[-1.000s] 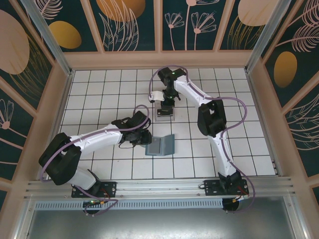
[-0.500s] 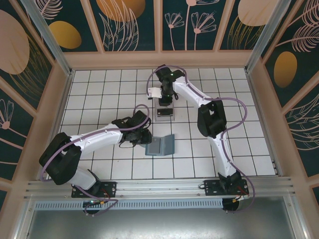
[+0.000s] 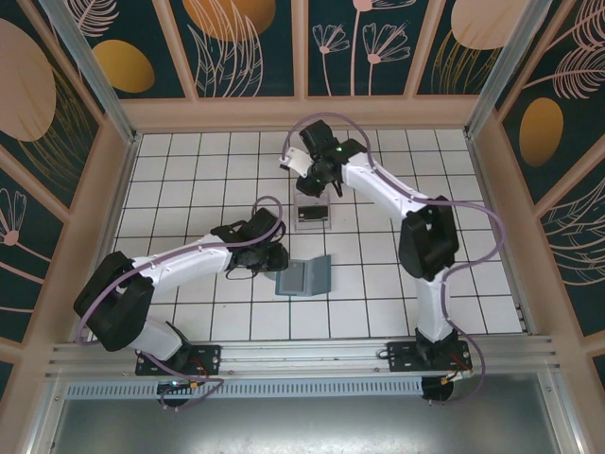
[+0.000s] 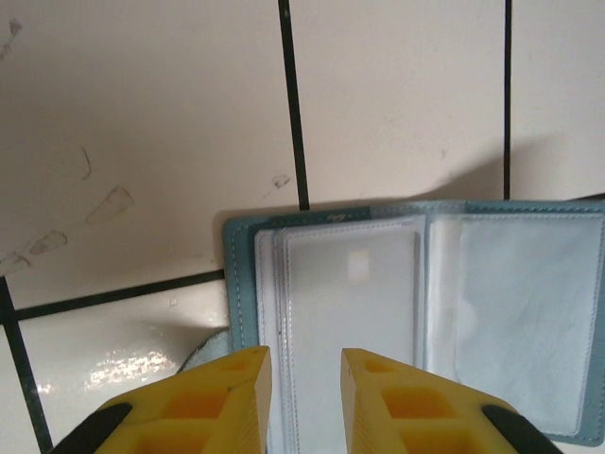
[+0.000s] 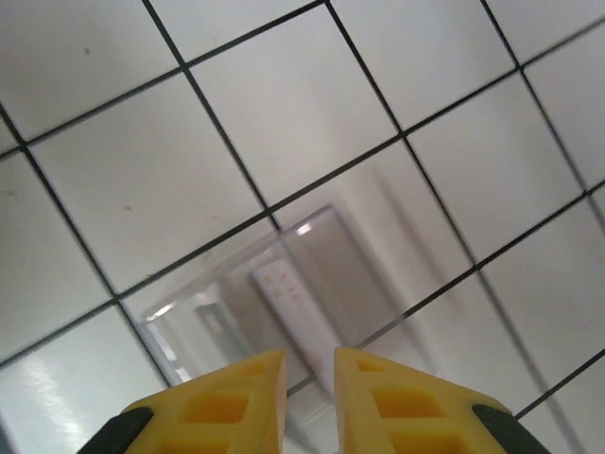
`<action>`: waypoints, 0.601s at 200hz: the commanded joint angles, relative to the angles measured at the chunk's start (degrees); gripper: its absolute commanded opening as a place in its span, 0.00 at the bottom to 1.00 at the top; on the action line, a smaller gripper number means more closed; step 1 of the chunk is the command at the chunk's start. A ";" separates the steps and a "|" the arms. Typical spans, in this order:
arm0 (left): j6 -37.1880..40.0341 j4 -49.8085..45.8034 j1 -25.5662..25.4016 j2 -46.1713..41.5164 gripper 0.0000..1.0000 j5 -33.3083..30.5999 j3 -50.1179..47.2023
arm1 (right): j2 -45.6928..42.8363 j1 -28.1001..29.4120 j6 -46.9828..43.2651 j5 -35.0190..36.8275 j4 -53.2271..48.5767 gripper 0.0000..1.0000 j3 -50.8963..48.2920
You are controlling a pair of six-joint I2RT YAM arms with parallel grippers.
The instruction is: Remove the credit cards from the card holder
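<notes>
Since a moment ago the right hand (image 5: 309, 359) has pulled back from the clear box (image 3: 312, 214), where a white card (image 5: 293, 307) lies; its fingers are a tiny bit apart and hold nothing. The card holder (image 3: 302, 277) lies open on the worktop (image 3: 473, 284), long side going left to right, well away from that hand. The left hand (image 4: 304, 352) is much nearer, right at the holder's left end, with fingers a little apart over a clear pocket, and I cannot tell if they pinch it.

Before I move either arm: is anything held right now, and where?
Right gripper: nothing between its fingers, above the clear box. Left gripper is over the clear pocket of the card holder, left panel; whether it is clamped cannot be told.
</notes>
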 commanded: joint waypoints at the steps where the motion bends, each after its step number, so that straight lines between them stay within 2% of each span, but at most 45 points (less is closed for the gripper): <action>1: -0.02 2.69 1.62 -2.41 0.27 1.25 -0.81 | -8.50 0.88 17.59 -0.47 10.64 0.21 -9.38; 16: 0.12 3.11 2.67 -3.12 0.27 1.55 -1.21 | -13.67 1.88 25.85 3.66 15.38 0.21 -16.62; 60: 0.08 5.67 5.37 -4.76 0.27 3.59 -2.82 | -22.87 4.24 46.55 4.53 17.89 0.18 -28.45; 120: 0.24 9.01 7.26 -4.29 0.27 7.40 -5.10 | -25.76 13.98 58.88 1.19 17.61 0.15 -35.33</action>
